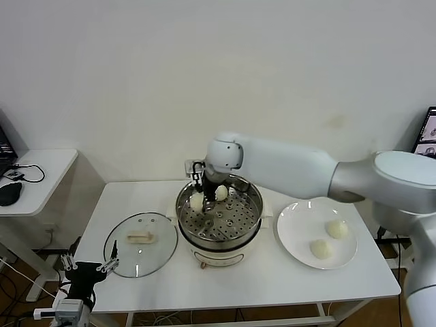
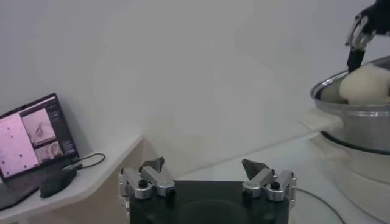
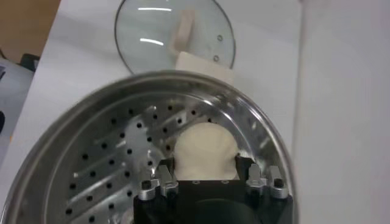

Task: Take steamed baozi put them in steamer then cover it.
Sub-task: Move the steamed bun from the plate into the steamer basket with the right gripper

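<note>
The right pincer [image 3: 207,173] is clenched on a baozi [image 3: 205,146], its fingers [image 3: 163,173] pressed to either flank of the bun, at about the height of the steamer's rim, near the wall. The bun is smooth, cream-white and rounded, bulging slightly between the fingers. In the head view this pincer [image 1: 204,193] reaches down over the steamer's far left part, with one baozi [image 1: 197,201] just left of it and a second baozi [image 1: 221,193] just right of it; which of the two it grips cannot be told from there.

The steamer [image 1: 235,235] is a shiny steel basket with a perforated floor, seated on a cream-white base in the middle of the white surface [image 1: 272,279]. Just left of it the cover [image 1: 139,253] lies flat, clear glass with a metal rim and a cream oblong handle. To the right a white plate [image 1: 293,221] carries two more baozi [image 1: 336,229], [image 1: 321,248], apart from each other.

The left pincer [image 2: 206,176] hangs released, jaws wide, off the surface's front left corner [image 1: 85,269].

No readable writing shows on any item.
</note>
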